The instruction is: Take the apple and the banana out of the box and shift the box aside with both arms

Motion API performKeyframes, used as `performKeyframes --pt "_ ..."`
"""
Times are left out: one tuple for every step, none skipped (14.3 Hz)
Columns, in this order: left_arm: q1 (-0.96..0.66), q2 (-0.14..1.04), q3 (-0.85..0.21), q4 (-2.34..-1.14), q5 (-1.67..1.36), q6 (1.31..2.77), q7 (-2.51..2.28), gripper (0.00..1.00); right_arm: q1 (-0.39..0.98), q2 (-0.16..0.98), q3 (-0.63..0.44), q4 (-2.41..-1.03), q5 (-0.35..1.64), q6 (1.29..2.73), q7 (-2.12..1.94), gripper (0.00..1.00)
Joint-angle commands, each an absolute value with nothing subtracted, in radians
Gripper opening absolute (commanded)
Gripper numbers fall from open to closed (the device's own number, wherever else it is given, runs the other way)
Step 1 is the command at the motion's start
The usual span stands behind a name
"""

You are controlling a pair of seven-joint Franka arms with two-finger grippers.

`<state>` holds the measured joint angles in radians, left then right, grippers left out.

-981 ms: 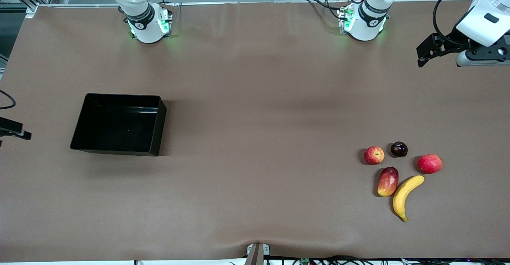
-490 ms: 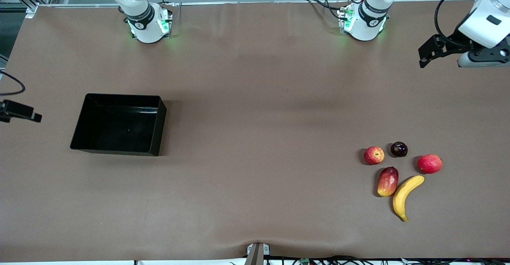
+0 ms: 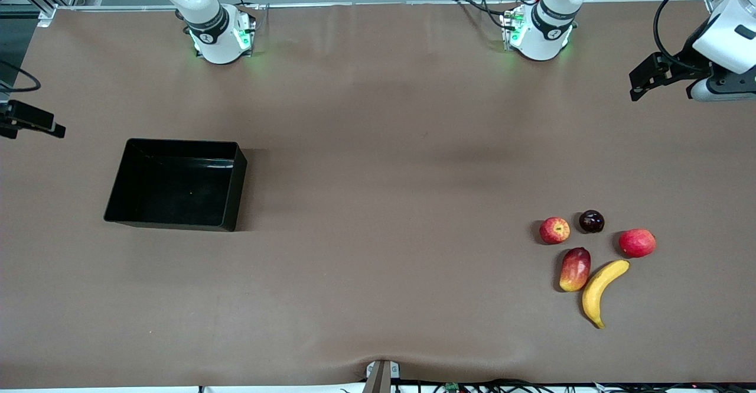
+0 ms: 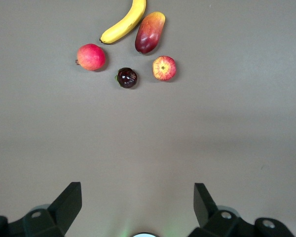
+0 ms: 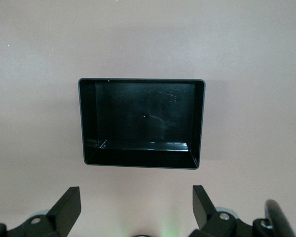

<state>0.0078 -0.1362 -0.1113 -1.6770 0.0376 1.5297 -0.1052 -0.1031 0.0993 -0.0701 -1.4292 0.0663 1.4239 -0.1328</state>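
The yellow banana (image 3: pixel 601 291) and the small red apple with yellow patches (image 3: pixel 554 230) lie in a fruit cluster toward the left arm's end of the table. Both show in the left wrist view, banana (image 4: pixel 124 23) and apple (image 4: pixel 164 68). The empty black box (image 3: pixel 177 142) stands toward the right arm's end and shows in the middle of the right wrist view (image 5: pixel 200 123). My left gripper (image 3: pixel 636 88) (image 4: pixel 137 197) hangs open and empty over the table's left-arm end, well away from the fruits. My right gripper (image 3: pixel 58 129) (image 5: pixel 137 197) is open and empty over the right-arm end, apart from the box.
A red-and-yellow mango (image 3: pixel 575 269) lies beside the banana, a plain red fruit (image 3: pixel 636 243) and a dark plum (image 3: pixel 591 221) sit close by. The brown table (image 3: pixel 378 145) lies bare between box and fruits. Both arm bases stand along the table's edge with cables.
My right gripper has swung along the right-arm end of the table toward the robots' bases. My left gripper has drifted a little toward the left-arm end. Box and fruits have not moved.
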Motion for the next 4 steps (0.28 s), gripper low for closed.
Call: performKeyframes --pt "0.014 -0.135 -0.114 -1.661 0.023 1.52 -0.107 1.0 -0.11 0.077 -0.077 -1.405 0.04 1.424 -0.12 1.0" --pt "0.014 -0.126 -0.115 -1.652 0.023 1.52 -0.104 1.0 -0.101 0.077 -0.075 -1.404 0.019 1.422 -0.118 1.0" --pt "0.014 -0.123 -0.114 -1.651 0.023 1.52 -0.097 1.0 -0.098 0.071 -0.068 -1.407 0.003 1.416 -0.118 1.0" --pt "0.015 -0.123 -0.114 -1.651 0.023 1.52 -0.095 1.0 -0.098 0.071 -0.069 -1.408 0.005 1.389 -0.117 1.0"
